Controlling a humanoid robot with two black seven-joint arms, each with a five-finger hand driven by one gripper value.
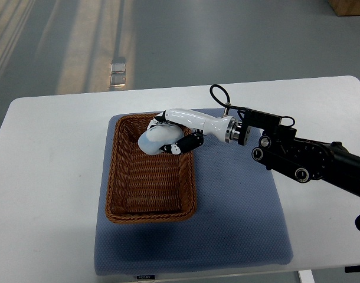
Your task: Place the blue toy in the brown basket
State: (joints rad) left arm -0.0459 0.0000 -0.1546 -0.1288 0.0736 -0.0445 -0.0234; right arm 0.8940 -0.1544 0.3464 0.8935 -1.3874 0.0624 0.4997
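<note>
A pale blue toy (154, 140) is held in my right hand (171, 137) over the far right part of the brown wicker basket (124, 197). The hand's white and black fingers (189, 142) are curled around the toy. The right arm (298, 156) comes in from the right edge across the mat. The toy hangs just above the basket's inside, close to its far rim; I cannot tell whether it touches the bottom. The left arm does not show.
The basket stands on a blue-grey mat (239, 218) on a white table (44, 177). Grey floor lies beyond the table's far edge. A cardboard box corner (350, 6) shows at the top right.
</note>
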